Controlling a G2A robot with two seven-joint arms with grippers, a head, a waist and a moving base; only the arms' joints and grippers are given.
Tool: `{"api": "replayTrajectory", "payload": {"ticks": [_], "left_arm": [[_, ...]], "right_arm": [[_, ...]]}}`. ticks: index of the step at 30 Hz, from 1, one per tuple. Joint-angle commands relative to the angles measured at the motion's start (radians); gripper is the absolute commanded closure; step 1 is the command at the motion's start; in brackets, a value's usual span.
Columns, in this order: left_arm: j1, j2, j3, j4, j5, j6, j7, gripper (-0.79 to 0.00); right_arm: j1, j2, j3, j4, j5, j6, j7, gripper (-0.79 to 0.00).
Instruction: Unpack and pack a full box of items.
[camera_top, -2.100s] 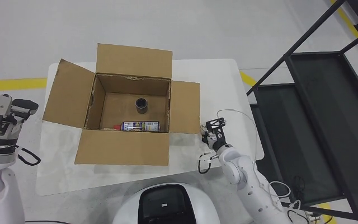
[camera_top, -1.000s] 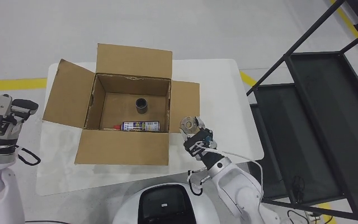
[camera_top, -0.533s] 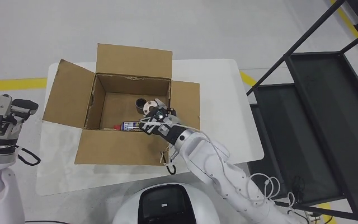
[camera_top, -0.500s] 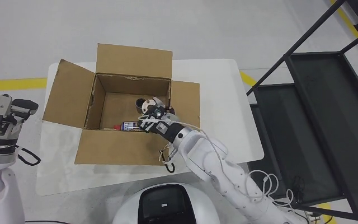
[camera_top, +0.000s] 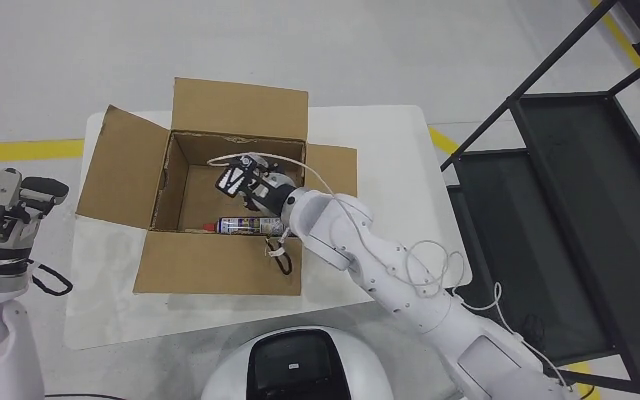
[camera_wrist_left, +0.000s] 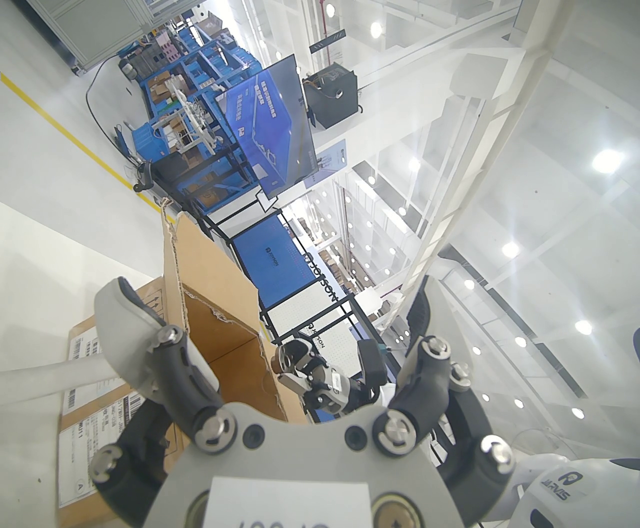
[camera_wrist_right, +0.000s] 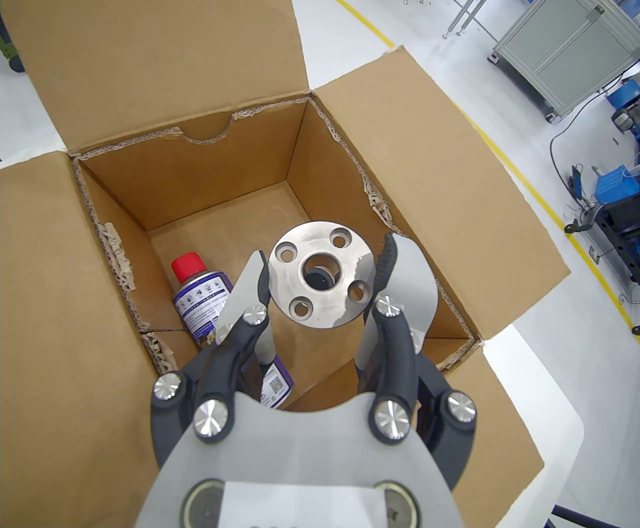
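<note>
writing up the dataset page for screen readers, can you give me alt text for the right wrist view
The right gripper holds a round metal flange with four bolt holes by its rim, over an open cardboard box. On the box floor below lies a spray can with a red cap.

Camera layout: one overhead, two wrist-mounted.
The top view looks steeply down on the table and the open cardboard box. The right wrist view faces down into that box at close range, past the right gripper. The left wrist view, beside the table's left edge, faces sideways and upward. It shares the box's flap and the distant flange with the right wrist view.
</note>
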Motion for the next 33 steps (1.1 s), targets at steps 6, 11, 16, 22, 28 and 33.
{"api": "replayTrajectory", "payload": {"ticks": [6, 11, 16, 22, 28, 33], "left_arm": [[0.000, 0.000, 0.000, 0.000, 0.000, 0.000, 0.000, -0.785], [0.000, 0.000, 0.000, 0.000, 0.000, 0.000, 0.000, -0.785], [0.000, 0.000, 0.000, 0.000, 0.000, 0.000, 0.000, -0.785], [0.000, 0.000, 0.000, 0.000, 0.000, 0.000, 0.000, -0.785], [0.000, 0.000, 0.000, 0.000, 0.000, 0.000, 0.000, -0.785], [0.000, 0.000, 0.000, 0.000, 0.000, 0.000, 0.000, -0.785]], "right_arm": [[0.100, -0.031, -0.023, 0.170, 0.095, -0.023, -0.024, 0.000], [0.175, -0.058, -0.051, 0.306, 0.172, -0.076, -0.077, 0.000], [0.270, -0.096, -0.099, 0.453, 0.243, -0.127, -0.122, 0.000], [0.367, -0.151, -0.170, 0.590, 0.294, -0.145, -0.135, 0.000], [0.448, -0.207, -0.227, 0.742, 0.335, -0.192, -0.155, 0.000], [0.506, -0.259, -0.268, 0.876, 0.372, -0.235, -0.187, 0.000]]}}
